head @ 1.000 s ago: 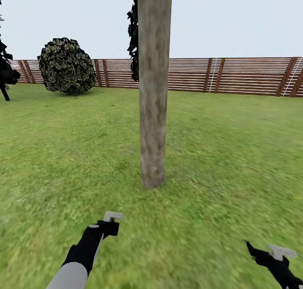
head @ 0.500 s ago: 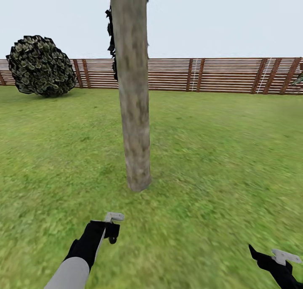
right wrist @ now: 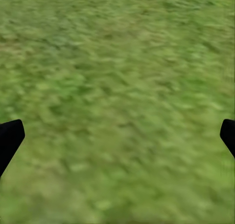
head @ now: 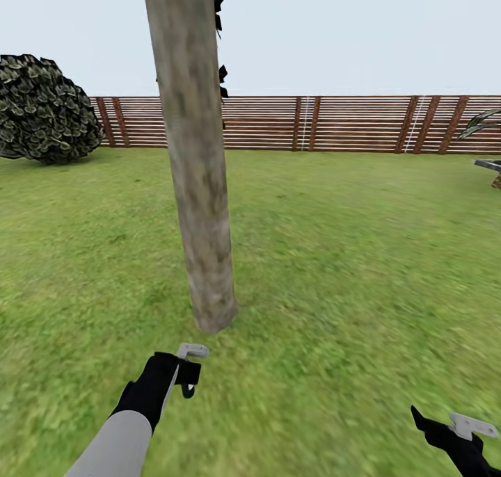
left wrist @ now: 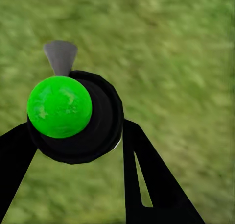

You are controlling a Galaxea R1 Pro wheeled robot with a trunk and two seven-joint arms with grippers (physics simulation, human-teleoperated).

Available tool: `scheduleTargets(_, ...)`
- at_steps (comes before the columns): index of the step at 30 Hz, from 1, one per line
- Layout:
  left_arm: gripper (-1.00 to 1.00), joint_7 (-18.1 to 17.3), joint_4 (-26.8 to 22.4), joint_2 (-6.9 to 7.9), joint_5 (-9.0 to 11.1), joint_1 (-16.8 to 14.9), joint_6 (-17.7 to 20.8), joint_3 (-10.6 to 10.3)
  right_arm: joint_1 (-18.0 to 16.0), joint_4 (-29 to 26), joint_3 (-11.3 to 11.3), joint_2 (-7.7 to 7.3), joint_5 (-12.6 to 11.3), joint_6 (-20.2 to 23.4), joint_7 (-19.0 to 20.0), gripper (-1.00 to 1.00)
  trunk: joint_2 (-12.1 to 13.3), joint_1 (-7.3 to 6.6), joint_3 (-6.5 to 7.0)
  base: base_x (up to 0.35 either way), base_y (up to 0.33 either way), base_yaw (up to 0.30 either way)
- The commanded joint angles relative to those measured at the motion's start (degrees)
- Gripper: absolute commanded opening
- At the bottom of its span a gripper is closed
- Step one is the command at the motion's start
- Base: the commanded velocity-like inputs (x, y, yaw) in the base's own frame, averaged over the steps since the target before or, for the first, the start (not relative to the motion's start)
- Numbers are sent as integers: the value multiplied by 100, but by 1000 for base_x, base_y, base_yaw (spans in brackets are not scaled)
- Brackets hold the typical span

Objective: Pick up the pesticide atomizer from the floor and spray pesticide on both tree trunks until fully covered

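Observation:
A thick mottled grey-brown tree trunk (head: 200, 185) rises from the grass (head: 348, 268) just left of centre in the head view. Its base stands a short way beyond my left gripper (head: 184, 371). That gripper is shut on the pesticide atomizer (head: 188, 378), a small black bottle with a grey nozzle. In the left wrist view the pesticide atomizer (left wrist: 98, 131) shows a bright green round cap, and the left gripper (left wrist: 73, 153) has a black finger on either side of it. Low at the right, my right gripper (head: 449, 425) hangs over the lawn. The right gripper (right wrist: 117, 136) is open with nothing between its fingers.
A brown slat fence (head: 334, 122) closes the lawn at the back. A round bush (head: 42, 108) stands far left by the fence. Dark foliage (head: 218, 4) hangs behind the trunk. A spiky plant (head: 481, 122) and a grey object (head: 488, 164) sit at the right edge.
The whole view has shifted: trunk and bush now sit further left and the trunk base looks nearer. Both grippers hold about the same places, the left still holding the atomizer.

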Motion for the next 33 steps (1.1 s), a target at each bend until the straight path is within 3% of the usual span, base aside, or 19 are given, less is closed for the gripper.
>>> scheduleTargets(1,-100,0,-3,0,2,0,39,-1,-1,0,0,3,0,0,-1,100,0,0,0,38,0,-2)
scheduleTargets(8,-100,0,-55,16,-4,-57,219,-14,0,0,4,8,-1,0,-1,100,0,0,-34,9,0,0)
scheduleTargets(9,-100,0,-40,21,0,-252,395,-8,0,0,8,8,3,0,-2,100,0,0,-43,0,0,0)
scheduleTargets(12,-100,0,-31,19,1,-404,635,-6,-2,0,7,8,5,0,-2,100,0,0,-70,0,0,0)
scheduleTargets(18,-100,0,13,16,9,-661,797,-2,0,0,5,8,0,0,-2,100,0,0,-92,0,0,0)
scheduleTargets(33,-100,0,36,88,2,-624,787,-2,0,0,9,8,8,-9,-2,100,0,0,-93,40,47,0)
